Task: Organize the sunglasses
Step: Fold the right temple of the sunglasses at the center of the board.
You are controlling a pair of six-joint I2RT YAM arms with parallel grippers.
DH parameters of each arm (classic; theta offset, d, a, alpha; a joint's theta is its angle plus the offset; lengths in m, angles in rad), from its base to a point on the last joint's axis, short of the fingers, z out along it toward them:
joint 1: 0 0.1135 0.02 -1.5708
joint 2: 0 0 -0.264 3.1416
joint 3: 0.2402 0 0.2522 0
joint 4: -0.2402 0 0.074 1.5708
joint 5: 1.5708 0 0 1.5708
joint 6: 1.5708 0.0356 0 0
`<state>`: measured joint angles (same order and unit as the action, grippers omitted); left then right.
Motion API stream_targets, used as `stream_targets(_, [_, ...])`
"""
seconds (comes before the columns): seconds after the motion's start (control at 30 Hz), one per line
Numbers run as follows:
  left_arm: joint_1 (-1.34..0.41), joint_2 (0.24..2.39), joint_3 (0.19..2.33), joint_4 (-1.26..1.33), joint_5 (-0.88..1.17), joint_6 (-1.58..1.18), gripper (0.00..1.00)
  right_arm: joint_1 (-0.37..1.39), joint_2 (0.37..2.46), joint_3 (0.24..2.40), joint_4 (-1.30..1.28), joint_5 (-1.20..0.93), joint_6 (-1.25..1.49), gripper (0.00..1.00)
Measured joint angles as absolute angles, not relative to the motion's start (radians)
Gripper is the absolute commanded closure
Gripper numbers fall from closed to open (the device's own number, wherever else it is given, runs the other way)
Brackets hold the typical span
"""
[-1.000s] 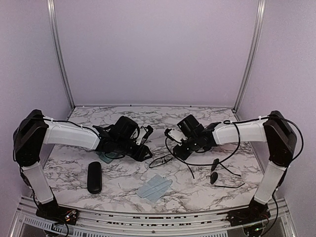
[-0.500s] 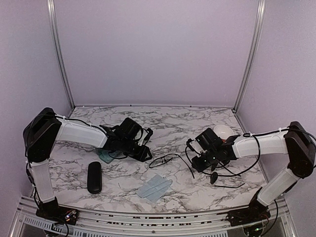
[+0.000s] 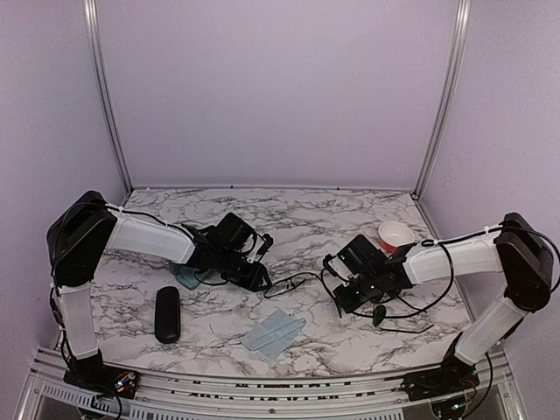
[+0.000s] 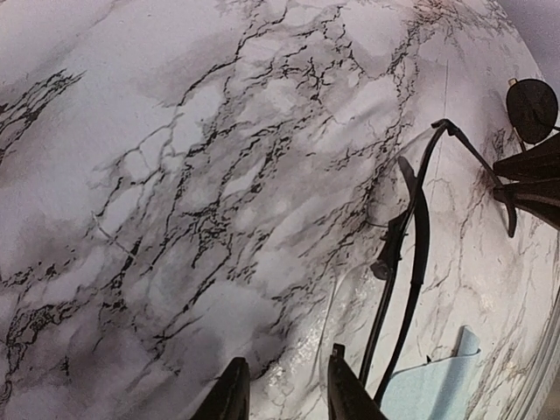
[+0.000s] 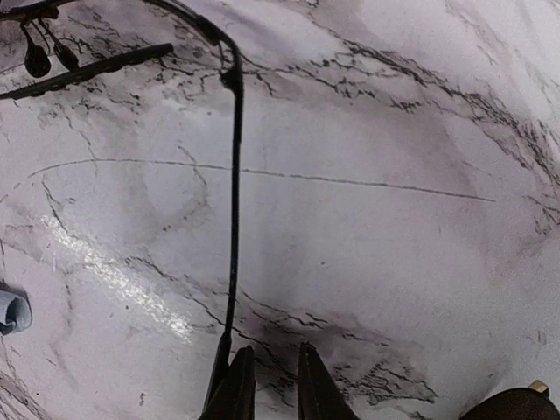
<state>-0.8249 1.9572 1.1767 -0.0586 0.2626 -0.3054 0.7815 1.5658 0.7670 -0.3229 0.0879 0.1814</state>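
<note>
One pair of sunglasses (image 3: 293,282) lies open on the marble table (image 3: 289,219) between the two arms. A second pair (image 3: 389,313) lies further right. My left gripper (image 3: 262,282) is low at the first pair's left end. In the left wrist view it (image 4: 287,394) is open on bare marble, with the glasses' front frame and one folded arm just right of its right finger. My right gripper (image 3: 341,299) is at the tip of the first pair's long arm. In the right wrist view its jaws (image 5: 274,385) stand a narrow gap apart over marble. The thin arm (image 5: 234,175) runs outside the left finger.
A glossy black oval case (image 3: 167,313) lies at the front left. A greenish case (image 3: 186,278) sits under the left arm. A pale blue cloth (image 3: 273,331) lies in front of the glasses. A red and white cup (image 3: 395,236) stands behind the right arm.
My right gripper swung down and to the right, settled by the tip of the middle pair's arm, and its jaws narrowed. My left gripper crept lower and closer to the glasses.
</note>
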Motion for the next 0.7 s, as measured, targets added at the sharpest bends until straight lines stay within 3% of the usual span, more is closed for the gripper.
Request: stream_targets(0.7, [-0.929, 1.985, 1.177, -0.013, 0.280, -0.397, 0.71, 0.884, 1.774, 0.987, -0.208, -0.035, 0.244, 0.84])
